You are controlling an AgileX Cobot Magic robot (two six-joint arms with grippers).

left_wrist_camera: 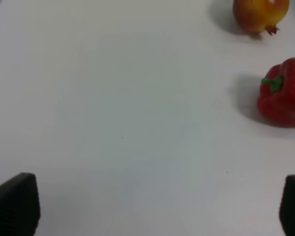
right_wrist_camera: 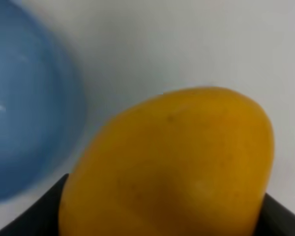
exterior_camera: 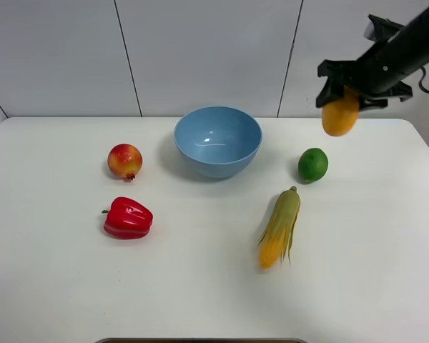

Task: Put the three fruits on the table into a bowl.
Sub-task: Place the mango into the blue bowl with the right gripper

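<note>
The first of three transfers is in hand. The right end effector (exterior_camera: 345, 98) pinches the mango (exterior_camera: 340, 114) by its upper end and holds it in the air over the far right of the worktop (exterior_camera: 200, 293), above and beyond the lime (exterior_camera: 313, 165). In the right wrist view the mango fills the space between the dark fingers, with the bowl (right_wrist_camera: 24, 123) off to one side. The bowl (exterior_camera: 222, 166) looks empty. It sits near the far edge at the middle of the worktop.

The next move, as I judge it, is a sideways carry toward the bowl until the mango hangs over its opening, then a short descent and a release. The mango hangs lengthwise, so a low drop should keep it from bouncing off the rim.

The air between mango and bowl is open. The lime lies nearer the front than that line and should be cleared at this height. The corn (exterior_camera: 279, 227) lies farther forward, well apart from the path. The pomegranate (exterior_camera: 125, 161) rests near the bowl's left side, with the pepper (exterior_camera: 128, 218) in front of it, and bare worktop surrounds both. The left end effector (left_wrist_camera: 152, 206) is spread and empty over bare worktop, with the pomegranate and pepper ahead of it. The front half of the worktop is mostly free
</note>
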